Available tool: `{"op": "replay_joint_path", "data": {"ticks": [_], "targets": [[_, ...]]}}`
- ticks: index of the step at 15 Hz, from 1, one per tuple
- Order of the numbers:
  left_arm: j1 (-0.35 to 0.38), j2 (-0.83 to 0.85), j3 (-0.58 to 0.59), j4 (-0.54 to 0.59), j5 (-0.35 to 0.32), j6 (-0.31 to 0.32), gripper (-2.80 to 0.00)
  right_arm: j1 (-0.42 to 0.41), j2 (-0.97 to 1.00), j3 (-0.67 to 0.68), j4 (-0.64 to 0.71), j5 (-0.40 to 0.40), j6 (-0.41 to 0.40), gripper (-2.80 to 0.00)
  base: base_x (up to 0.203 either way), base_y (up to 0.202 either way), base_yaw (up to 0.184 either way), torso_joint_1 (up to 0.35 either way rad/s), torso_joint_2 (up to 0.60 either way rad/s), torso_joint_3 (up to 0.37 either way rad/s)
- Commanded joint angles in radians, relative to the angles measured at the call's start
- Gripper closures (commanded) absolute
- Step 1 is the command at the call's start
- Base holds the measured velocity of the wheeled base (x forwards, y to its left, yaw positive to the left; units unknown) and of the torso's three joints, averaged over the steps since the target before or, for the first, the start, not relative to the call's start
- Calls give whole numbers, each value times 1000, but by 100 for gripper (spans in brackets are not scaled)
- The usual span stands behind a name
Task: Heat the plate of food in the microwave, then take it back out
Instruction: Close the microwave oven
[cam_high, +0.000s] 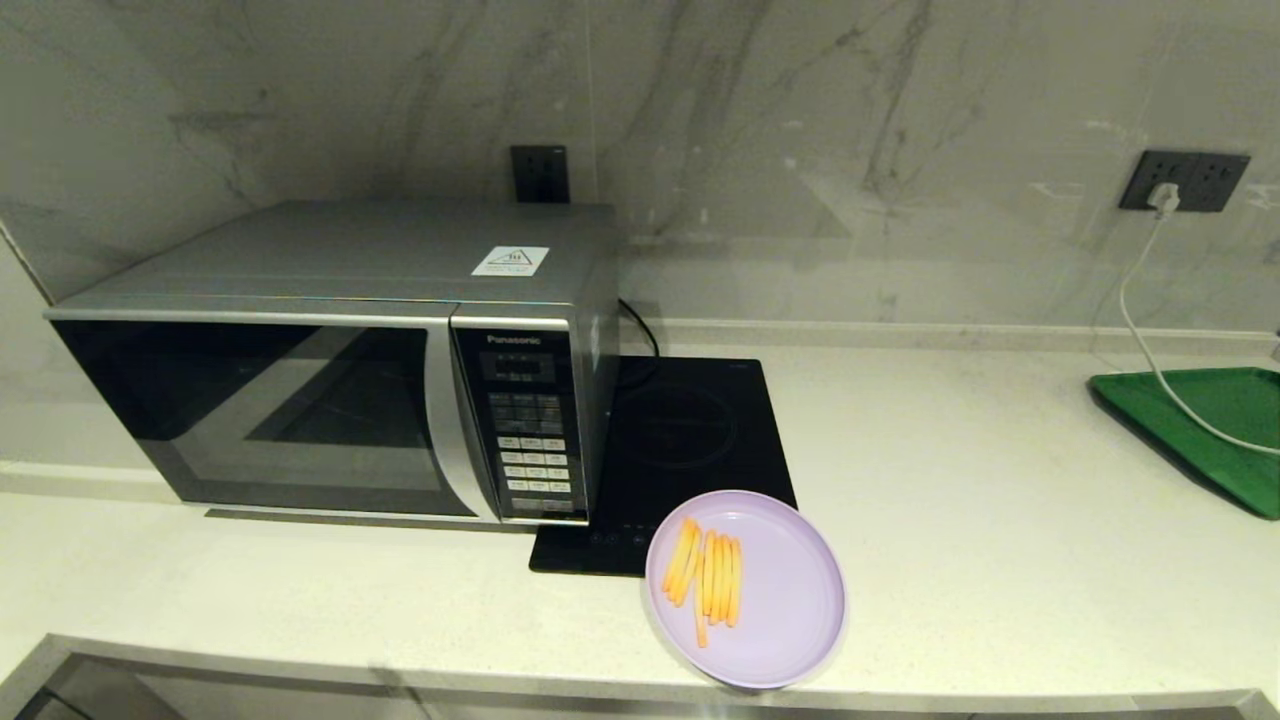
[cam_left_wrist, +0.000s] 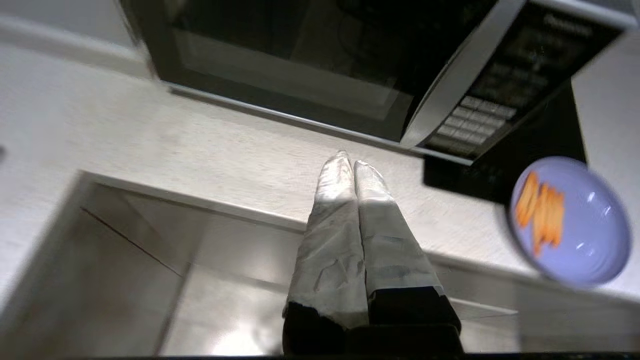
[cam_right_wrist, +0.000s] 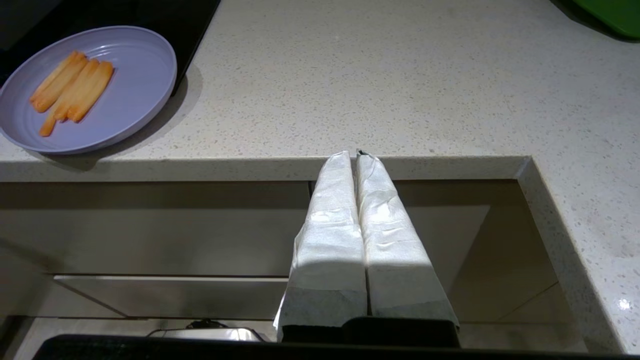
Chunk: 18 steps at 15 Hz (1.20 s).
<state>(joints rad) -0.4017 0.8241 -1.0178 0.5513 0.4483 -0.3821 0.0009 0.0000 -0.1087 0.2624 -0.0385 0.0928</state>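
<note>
Two end effectors hang low in front of the tabletop (cam_high: 1000, 520), over a cut-out in its front edge, and neither appears in the head view. The left end effector (cam_left_wrist: 348, 161), its fingers wrapped in pale tape, has its jaws pressed together on nothing; its tips sit above the front edge of the tabletop, facing the microwave (cam_high: 340, 360), whose dark glass door is shut. The microwave's black keypad panel (cam_high: 530, 430) lies ahead of this end effector and off toward the robot's right. The right end effector (cam_right_wrist: 354, 157), wrapped the same way, is likewise pinched closed and empty, with its tips at the tabletop's front lip and the speckled surface stretching ahead of it. The plate of food (cam_high: 770, 600), a pale lilac round plate, rests on the tabletop near the front edge, well apart from both end effectors: it lies ahead and to the robot's left of the right end effector, and to the robot's right of the left one. Several thin orange-yellow fries (cam_high: 710, 580) lie side by side on the plate's half nearer the microwave. The plate's far rim overlaps the front corner of a flat black induction cooktop (cam_high: 690, 430), which stands just beside the microwave. Farther to the right of the right end effector, a green tray (cam_high: 1200, 430) sits by the wall with a white cable (cam_high: 1135, 310) running across it from a wall socket (cam_high: 1185, 180).
</note>
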Motion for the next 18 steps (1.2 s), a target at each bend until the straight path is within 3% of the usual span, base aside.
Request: {"op": "replay_joint_path", "data": {"ticks": [1,2,3,7,8,11,15,17,18], "targets": [[10,-275,38,34,5,243,0,1,0,0,1,-1,1,0,0,0,0,0,0,0],[56,-325,40,29,0,357,0,1,1,0,1,-1,1,0,0,0,0,0,0,0],[118,-355,42,20,-26,408,0,1,0,0,1,0,1,0,0,0,0,0,0,0],[338,-515,79,67,-314,461,0,1,0,0,1,-1,1,0,0,0,0,0,0,0],[359,-553,112,82,-361,462,0,1,0,0,1,-1,1,0,0,0,0,0,0,0],[385,-652,165,93,-401,469,0,1,0,0,1,-1,1,0,0,0,0,0,0,0],[398,-827,318,97,-485,532,0,1,0,0,1,0,1,0,0,0,0,0,0,0],[399,-825,443,71,-474,471,0,1,0,0,1,-1,1,0,0,0,0,0,0,0],[400,-824,539,0,-472,459,0,1,0,0,1,0,1,0,0,0,0,0,0,0]]}}
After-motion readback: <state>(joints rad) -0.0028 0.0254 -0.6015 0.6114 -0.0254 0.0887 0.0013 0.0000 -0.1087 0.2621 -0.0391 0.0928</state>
